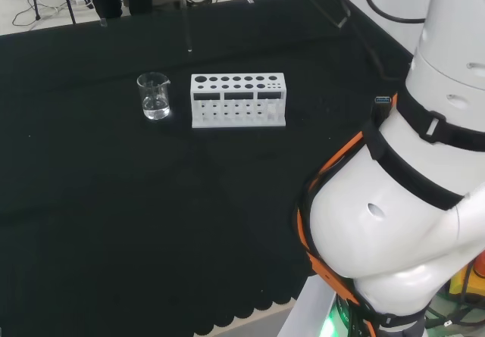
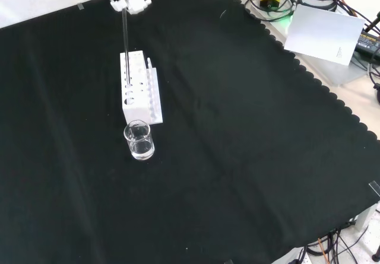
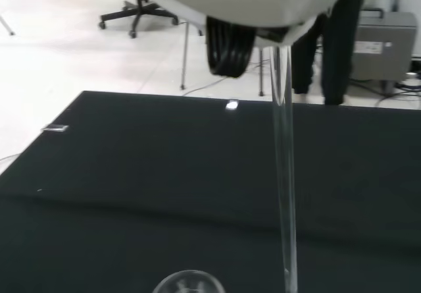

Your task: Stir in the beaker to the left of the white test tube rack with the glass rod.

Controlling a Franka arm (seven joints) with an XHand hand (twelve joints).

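My fingers (image 2: pixel 132 2) are curled round the top of one glass rod (image 2: pixel 126 35), which hangs straight down from them. In the wrist view the rod (image 3: pixel 284 174) runs from under my blurred white palm down past the picture's edge, so its lower tip is cut off there. In the front view the tip is hard to make out against the white rack, and I cannot tell whether it touches anything. In the head view I can trace a faint upright line of the rod (image 1: pixel 187 26) above the cloth, ending well above the rack.

Below my fingers in the front view stands one white test tube rack (image 2: pixel 135 86), with rows of round holes on top; I cannot tell whether any hole holds a tube. Just beyond its end, farther from my fingers, stands one clear beaker (image 2: pixel 139 140), apart from the rack, with a little clear liquid in the bottom. In the head view the beaker (image 1: pixel 154 95) stands just left of the rack (image 1: pixel 238 100). A curved glass rim at the wrist view's edge is cut off too much to identify.

All of it rests on the black-clothed tabletop (image 2: pixel 249 157).
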